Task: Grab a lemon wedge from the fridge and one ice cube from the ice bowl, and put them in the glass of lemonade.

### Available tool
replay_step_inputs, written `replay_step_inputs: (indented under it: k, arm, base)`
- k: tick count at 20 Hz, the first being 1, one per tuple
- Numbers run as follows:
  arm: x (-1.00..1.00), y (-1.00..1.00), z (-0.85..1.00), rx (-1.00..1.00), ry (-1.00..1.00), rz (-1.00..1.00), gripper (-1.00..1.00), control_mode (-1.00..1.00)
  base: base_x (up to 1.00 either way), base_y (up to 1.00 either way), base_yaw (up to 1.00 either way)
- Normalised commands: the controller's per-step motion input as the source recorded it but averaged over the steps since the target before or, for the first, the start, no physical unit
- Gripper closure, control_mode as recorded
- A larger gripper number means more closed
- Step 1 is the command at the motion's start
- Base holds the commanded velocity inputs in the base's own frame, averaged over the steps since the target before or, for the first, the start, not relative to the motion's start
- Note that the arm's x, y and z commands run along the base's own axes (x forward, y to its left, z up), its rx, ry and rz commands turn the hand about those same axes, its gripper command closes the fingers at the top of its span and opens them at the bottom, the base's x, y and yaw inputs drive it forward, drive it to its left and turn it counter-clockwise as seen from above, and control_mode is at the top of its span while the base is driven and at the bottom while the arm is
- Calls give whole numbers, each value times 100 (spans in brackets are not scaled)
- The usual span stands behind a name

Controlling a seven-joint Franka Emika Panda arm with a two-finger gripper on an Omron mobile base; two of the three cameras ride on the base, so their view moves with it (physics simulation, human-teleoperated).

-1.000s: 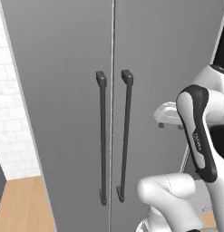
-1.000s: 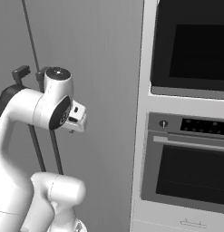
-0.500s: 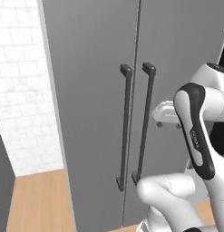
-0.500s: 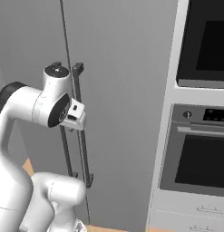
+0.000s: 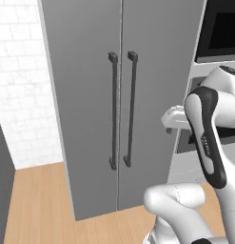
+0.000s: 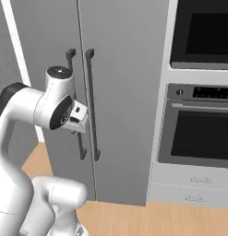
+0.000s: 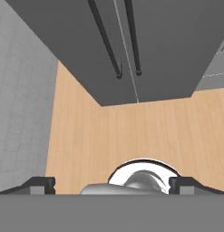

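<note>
Gripper (image 7: 111, 185) jaws stood spread wide with nothing between them, the two dark fingertips (image 7: 38, 185) far apart at the bottom corners of the hand view, pointing down at a pale wooden floor (image 7: 131, 136). Across the top of that view ran the foot of the tall grey two-door fridge (image 7: 145, 50), both doors shut, the lower ends of its two long dark bar handles (image 7: 106, 43) hanging just either side of the centre seam. In the left base view the fridge (image 5: 85, 105) filled the middle of the frame, with a white brick wall (image 5: 21, 86) at the left edge. In the right base view the fridge (image 6: 124, 92) took the left and centre, and a black-glass built-in oven (image 6: 201, 131) sat at the right, beside it. The white arm (image 6: 39, 108) was folded in the lower left, short of the handles.
</note>
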Motion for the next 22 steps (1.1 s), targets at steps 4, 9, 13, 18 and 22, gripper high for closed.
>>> replay_step_inputs:
  k: [4, 9, 13, 18, 22]
  arm:
    - [0, 0, 0, 0, 0, 0, -100, 100]
    - [0, 0, 0, 0, 0, 0, -100, 100]
    - [0, 0, 0, 0, 0, 0, -100, 100]
    - [0, 0, 0, 0, 0, 0, -100, 100]
    - [0, 0, 0, 0, 0, 0, -100, 100]
  base:
    - [-23, -21, 6]
    - [-8, -34, 12]
    - [-50, -42, 9]
    - [-59, -19, 1]
    - [-27, 0, 0]
